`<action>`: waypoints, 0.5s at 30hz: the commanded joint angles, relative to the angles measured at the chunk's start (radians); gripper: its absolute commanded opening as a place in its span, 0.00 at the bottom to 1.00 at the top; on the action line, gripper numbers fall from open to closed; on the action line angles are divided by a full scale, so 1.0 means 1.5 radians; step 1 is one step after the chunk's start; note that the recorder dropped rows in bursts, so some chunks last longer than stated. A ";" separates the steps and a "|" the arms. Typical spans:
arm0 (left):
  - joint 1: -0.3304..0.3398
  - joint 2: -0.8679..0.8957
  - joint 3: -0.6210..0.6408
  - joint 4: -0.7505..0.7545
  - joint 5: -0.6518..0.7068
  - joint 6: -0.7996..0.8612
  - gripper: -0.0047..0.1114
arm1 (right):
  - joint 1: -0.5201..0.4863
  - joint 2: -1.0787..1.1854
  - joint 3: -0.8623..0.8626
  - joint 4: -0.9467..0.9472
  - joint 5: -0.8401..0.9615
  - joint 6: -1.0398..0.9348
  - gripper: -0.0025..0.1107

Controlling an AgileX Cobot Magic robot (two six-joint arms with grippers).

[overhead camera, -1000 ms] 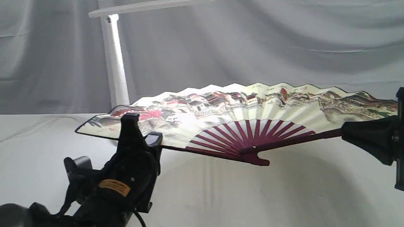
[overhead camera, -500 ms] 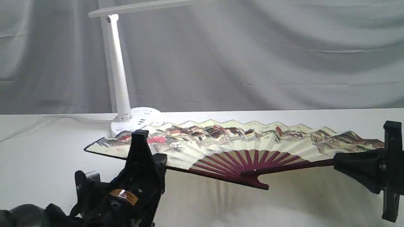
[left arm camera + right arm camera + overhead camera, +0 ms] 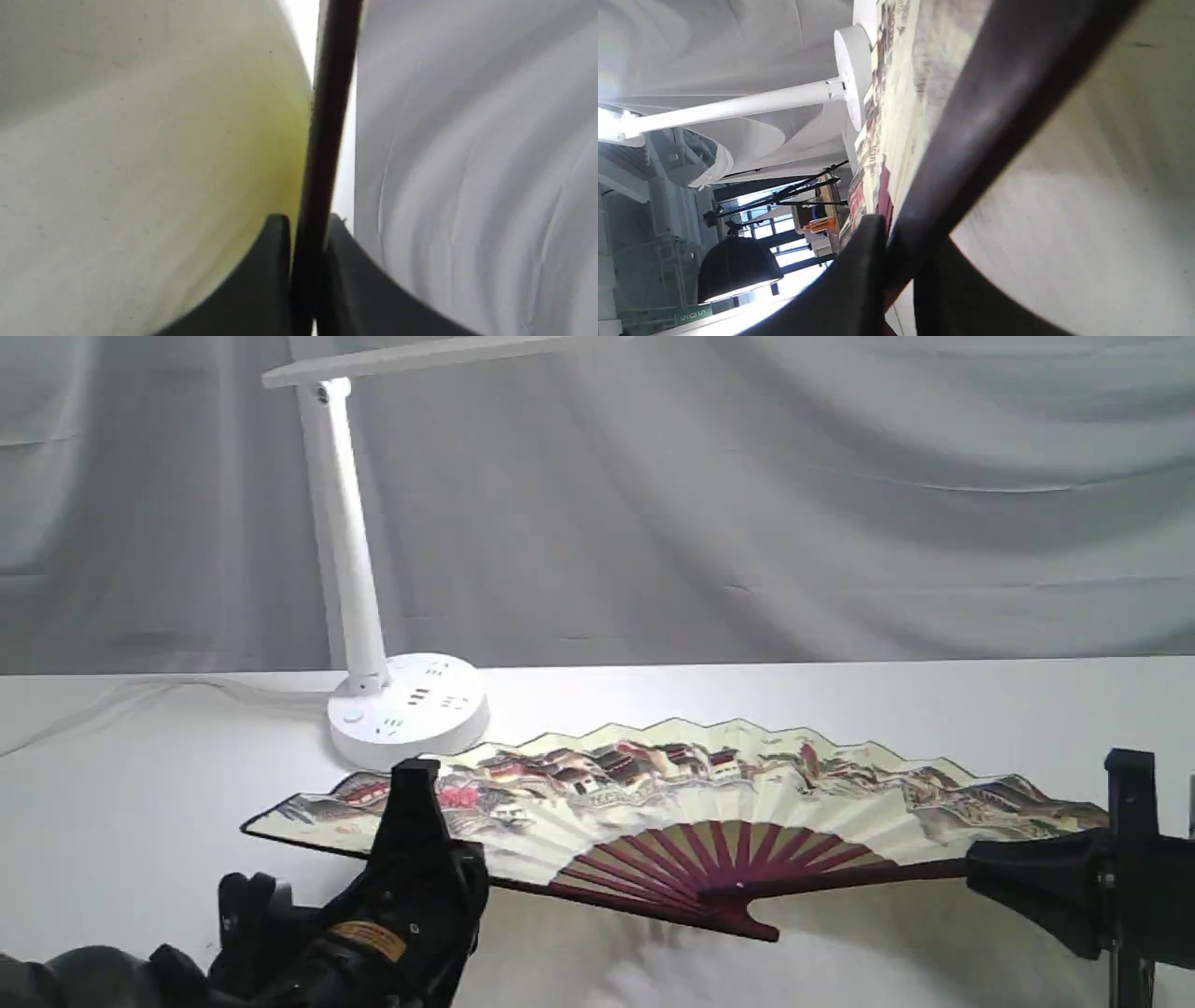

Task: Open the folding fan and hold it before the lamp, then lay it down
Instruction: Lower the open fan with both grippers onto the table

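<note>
The folding fan (image 3: 672, 803) is spread wide and held almost flat, low over the white table, its painted face up and maroon ribs toward the front. My left gripper (image 3: 425, 835) is shut on the fan's left guard; the left wrist view shows the dark guard (image 3: 322, 140) pinched between both fingers. My right gripper (image 3: 976, 873) is shut on the right guard (image 3: 971, 154). The white lamp (image 3: 355, 551) stands behind the fan's left half, its round base (image 3: 408, 709) just beyond the paper edge. The base (image 3: 852, 74) also shows in the right wrist view.
A white cloth covers the table (image 3: 840, 700), and a grey draped backdrop (image 3: 794, 504) hangs behind. The lamp's bar head (image 3: 420, 357) reaches rightward overhead. A white cable (image 3: 168, 689) runs left from the base.
Both grippers have lowered the open fan from lamp-stem height down toward the table and slightly forward. The lamp's base, hidden a second ago, is now in full view.
</note>
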 commanded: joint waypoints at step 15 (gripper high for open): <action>0.015 0.001 0.001 -0.065 -0.053 -0.012 0.36 | 0.048 0.005 0.001 0.038 -0.079 -0.056 0.28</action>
